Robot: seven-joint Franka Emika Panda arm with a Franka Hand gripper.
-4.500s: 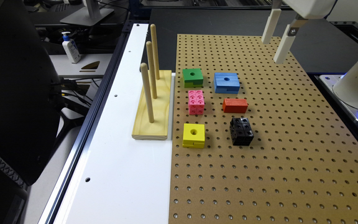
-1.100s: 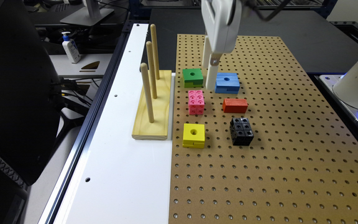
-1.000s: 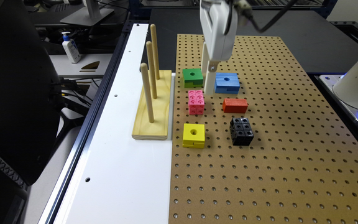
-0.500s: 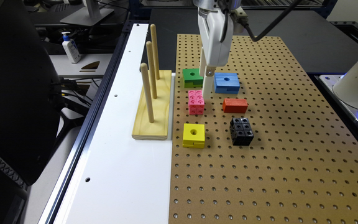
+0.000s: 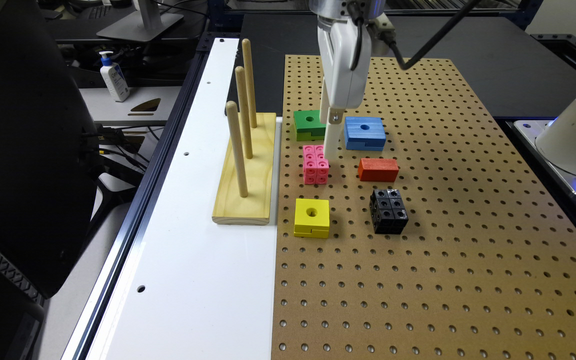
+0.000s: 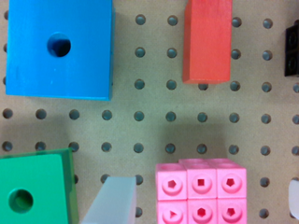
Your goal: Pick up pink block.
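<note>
Hanging low over the brown pegboard worktop (image 5: pixel 443 260), the white gripper (image 5: pixel 331 142) has its jaws spread open, one finger (image 6: pixel 112 203) on each side of the small bright pink holed-cube block (image 6: pixel 201 193) without touching it. The green (image 5: pixel 309 125), blue (image 5: pixel 364 133) and orange-red (image 5: pixel 378 169) blocks lie near.

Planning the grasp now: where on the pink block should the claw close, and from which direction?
Come from straight above and close on the two short end faces of the pink block, along its length. It lies flat on the pegboard with open board on both long sides; the green block lies beyond one short end, with room for a finger between.
</note>
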